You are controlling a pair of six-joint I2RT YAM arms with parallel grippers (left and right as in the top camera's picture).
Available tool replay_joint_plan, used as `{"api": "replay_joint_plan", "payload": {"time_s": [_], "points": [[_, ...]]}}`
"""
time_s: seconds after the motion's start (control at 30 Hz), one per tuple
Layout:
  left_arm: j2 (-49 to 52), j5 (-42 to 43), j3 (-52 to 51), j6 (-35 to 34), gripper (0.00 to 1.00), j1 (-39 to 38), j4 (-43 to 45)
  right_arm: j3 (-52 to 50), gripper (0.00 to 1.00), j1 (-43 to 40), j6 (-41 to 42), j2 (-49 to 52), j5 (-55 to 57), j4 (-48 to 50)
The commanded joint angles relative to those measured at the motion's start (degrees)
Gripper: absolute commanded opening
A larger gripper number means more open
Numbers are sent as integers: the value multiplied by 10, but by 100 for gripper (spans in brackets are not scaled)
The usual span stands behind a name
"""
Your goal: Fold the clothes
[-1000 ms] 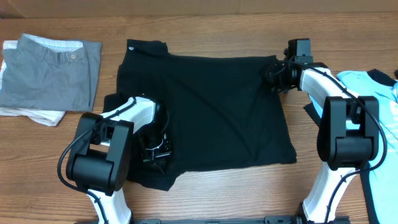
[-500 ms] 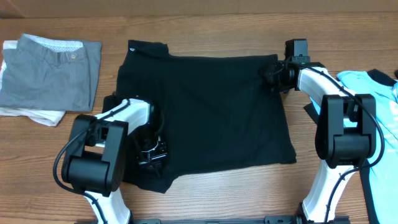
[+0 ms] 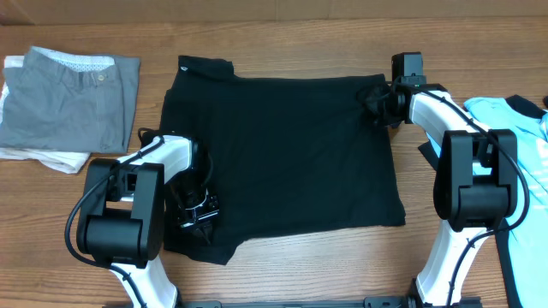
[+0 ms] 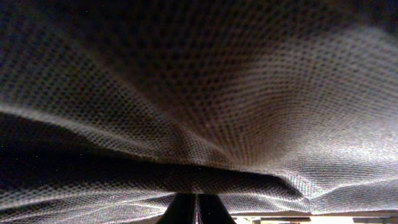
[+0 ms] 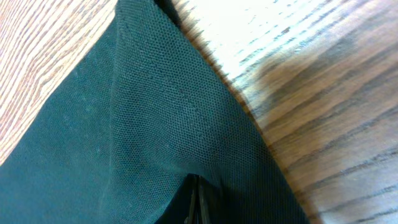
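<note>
**Black shirt pinched at opposite corners**

The large black mesh shirt (image 3: 291,162) is spread on the wooden surface (image 3: 282,43). It is pinched near its near-left corner by the left tool (image 3: 197,216) and at its far-right corner by the right tool (image 3: 378,99). The cloth lies diagonally between them.

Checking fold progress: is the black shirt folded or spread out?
Spread out. The black shirt lies flat on the table, the left hand pinching its lower-left edge, the right hand its upper-right corner.
</note>
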Motion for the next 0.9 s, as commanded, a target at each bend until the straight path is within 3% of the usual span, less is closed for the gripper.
{"api": "replay_joint_plan", "payload": {"time_s": [0.0,0.2,0.3,0.37,0.43,0.47,0.53,0.63,0.67,0.73,0.77,0.8,0.87], "points": [[43,-68,-28,-49,4,18,14,-6,4,-6,16,2,47,-19],[22,-68,0,-40,4,15,2,-6,5,-6,14,-63,48,-29],[-16,-68,15,-39,4,9,-4,-6,14,-6,14,-103,54,-38],[-55,-68,25,-38,4,-1,-4,-6,37,-6,14,-134,59,-45],[-90,-68,33,-38,4,-9,-3,-6,73,-6,10,-158,62,-48],[-108,-68,38,-38,4,-13,-3,-6,82,-6,4,-167,61,-49],[-136,-68,50,-38,7,-17,-3,-6,90,-6,3,-183,62,-56],[-168,-68,64,-38,17,-18,-4,-6,92,-6,3,-201,61,-77],[-175,-68,66,-38,24,-18,-5,-6,92,-6,3,-207,61,-87],[-188,-68,70,-37,57,-18,-4,-6,92,-6,3,-221,62,-106],[-191,-68,70,-35,85,-18,-3,-6,92,-6,3,-229,62,-110],[-193,-68,72,-32,100,-18,0,-6,92,-6,3,-242,63,-115],[-192,-63,78,-28,100,-18,0,-6,92,-6,3,-270,69,-122]]}}
